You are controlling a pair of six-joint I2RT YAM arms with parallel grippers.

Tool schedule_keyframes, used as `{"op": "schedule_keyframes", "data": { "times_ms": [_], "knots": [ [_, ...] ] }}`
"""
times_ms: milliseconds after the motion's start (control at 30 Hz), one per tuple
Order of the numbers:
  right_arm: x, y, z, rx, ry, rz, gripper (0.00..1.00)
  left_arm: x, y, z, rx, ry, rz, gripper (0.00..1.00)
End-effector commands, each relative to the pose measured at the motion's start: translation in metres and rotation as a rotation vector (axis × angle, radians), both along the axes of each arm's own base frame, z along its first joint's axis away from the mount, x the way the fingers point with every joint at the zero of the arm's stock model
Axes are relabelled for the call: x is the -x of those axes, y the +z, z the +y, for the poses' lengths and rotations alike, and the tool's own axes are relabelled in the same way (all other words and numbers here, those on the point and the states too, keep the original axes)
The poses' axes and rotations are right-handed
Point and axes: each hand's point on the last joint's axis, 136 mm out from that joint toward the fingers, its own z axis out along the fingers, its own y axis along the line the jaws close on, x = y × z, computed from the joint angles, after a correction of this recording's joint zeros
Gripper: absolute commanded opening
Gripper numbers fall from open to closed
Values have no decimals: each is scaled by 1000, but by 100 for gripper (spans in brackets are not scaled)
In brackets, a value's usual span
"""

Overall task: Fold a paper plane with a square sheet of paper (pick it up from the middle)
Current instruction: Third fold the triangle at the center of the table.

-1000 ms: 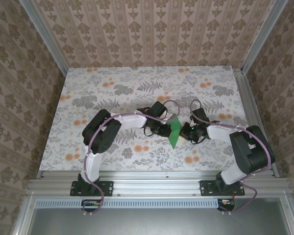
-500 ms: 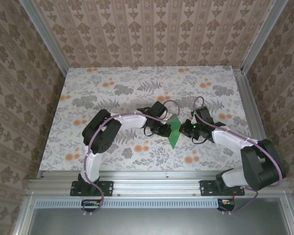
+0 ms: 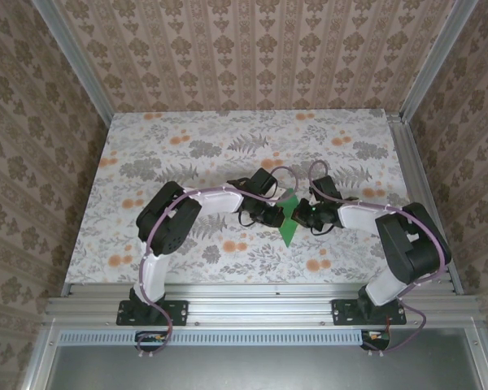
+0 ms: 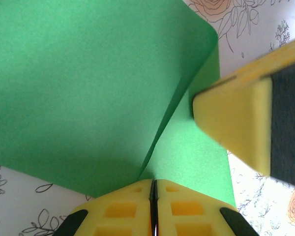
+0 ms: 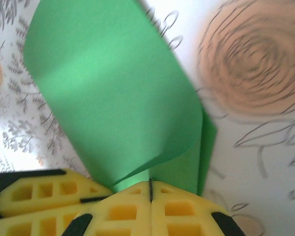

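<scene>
The square sheet of paper [image 3: 289, 221] is bright green and bent over on itself, standing between both grippers at the table's middle front. In the left wrist view the paper [image 4: 88, 88] rises from my left gripper [image 4: 153, 189], whose jaws are shut with the fold running into their seam. My right gripper [image 5: 150, 189] is shut too, its tips against the curled paper [image 5: 113, 93] where the two layers meet. From above, the left gripper [image 3: 278, 214] and right gripper [image 3: 300, 214] face each other across the sheet. The right gripper's fingers [image 4: 236, 123] touch the paper's lower layer. The paper plane is still being folded from the sheet.
The floral tabletop [image 3: 187, 138] spreads behind and to both sides of the arms. Patterned walls with metal posts [image 3: 415, 162] ring the table. An aluminium rail [image 3: 260, 305] runs along the near edge by the arm bases.
The right arm swung its elbow outward, then back, and its gripper ended slightly further left, closer against the paper. The left arm and the sheet stayed put.
</scene>
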Motion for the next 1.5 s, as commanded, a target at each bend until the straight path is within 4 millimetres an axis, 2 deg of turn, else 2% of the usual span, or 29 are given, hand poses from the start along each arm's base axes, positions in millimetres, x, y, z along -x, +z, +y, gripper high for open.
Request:
{"op": "schedule_keyframes", "data": {
  "times_ms": [0,233,400,467,533,700,800,933,1067,1200,1300,1467],
  "knots": [
    [4,-20,-25,115,-26,53,2,30,-79,74,-347,26,99,10],
    [7,-26,-51,175,-93,67,1,32,-83,78,-359,22,106,10],
    [0,-18,-63,148,-134,41,1,32,-82,80,-361,21,104,10],
    [-5,-9,-56,109,-114,13,1,33,-83,80,-359,24,107,10],
    [-9,3,-40,39,-60,-25,1,33,-84,79,-355,26,111,10],
    [-3,32,-16,-61,2,-88,1,32,-84,78,-350,29,113,10],
    [1,42,0,-102,26,-103,1,33,-84,77,-348,25,115,10],
    [-3,29,17,-119,36,-83,1,33,-83,75,-348,23,117,10],
    [-13,17,18,-102,31,-74,1,33,-82,76,-347,24,114,10],
    [-15,-1,4,6,43,-40,1,35,-82,77,-347,24,115,10],
    [-15,-16,-10,14,18,-5,1,36,-81,79,-347,27,113,10],
    [-12,-28,-28,79,16,36,1,38,-83,82,-354,26,120,10]
  ]
}}
